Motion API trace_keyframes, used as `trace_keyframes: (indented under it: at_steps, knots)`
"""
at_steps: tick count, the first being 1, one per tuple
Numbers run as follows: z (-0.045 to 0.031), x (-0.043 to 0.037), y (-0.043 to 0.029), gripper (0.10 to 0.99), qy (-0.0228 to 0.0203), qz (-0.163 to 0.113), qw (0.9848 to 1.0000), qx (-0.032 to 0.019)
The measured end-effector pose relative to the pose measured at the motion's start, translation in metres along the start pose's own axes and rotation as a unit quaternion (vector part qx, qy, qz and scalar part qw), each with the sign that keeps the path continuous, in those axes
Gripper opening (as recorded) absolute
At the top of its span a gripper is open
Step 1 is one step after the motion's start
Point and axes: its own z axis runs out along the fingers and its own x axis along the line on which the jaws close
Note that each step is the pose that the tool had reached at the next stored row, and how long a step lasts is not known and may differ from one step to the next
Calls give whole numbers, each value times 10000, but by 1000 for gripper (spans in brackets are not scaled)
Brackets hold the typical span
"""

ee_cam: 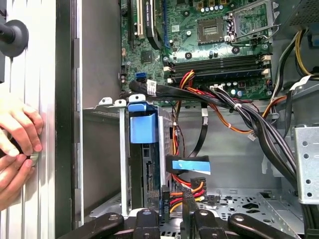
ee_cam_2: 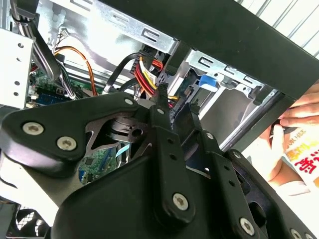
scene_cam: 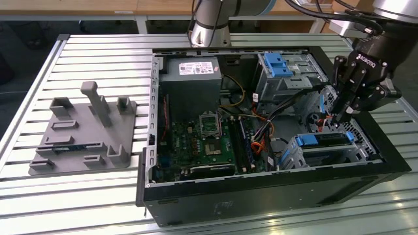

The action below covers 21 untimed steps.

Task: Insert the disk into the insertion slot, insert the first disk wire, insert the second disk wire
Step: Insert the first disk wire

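The disk (scene_cam: 324, 139) sits in the insertion slot (scene_cam: 292, 157), just beneath my jaws; I cannot tell whether they pinch anything. First wrist view: wire bundle (ee_cam: 187, 185) just ahead of them, a person's hand (ee_cam: 17, 132) well off to one side.

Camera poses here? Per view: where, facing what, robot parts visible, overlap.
Exterior view: off-arm, looking down into the open computer case; arm and gripper at the exterior view's right.
Second wrist view: near the wrist, looks along the gripper at cables.
First wrist view: near the wrist, faces the motherboard; gripper in foreground.
Shared: both wrist views show a person's hand.
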Motion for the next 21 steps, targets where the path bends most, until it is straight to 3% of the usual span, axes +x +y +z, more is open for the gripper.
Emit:
trace_keyframes:
  at_steps: [6,15,17,19,21]
  knots:
    - [4,-2,-16,325,30,18,10000,-2]
    - [13,-5,-15,325,26,104,9999,-22]
    - [14,-5,-13,310,24,125,9999,-27]
    - [13,-3,-13,180,24,146,9999,-32]
    - [15,-2,-13,165,22,164,9999,-36]
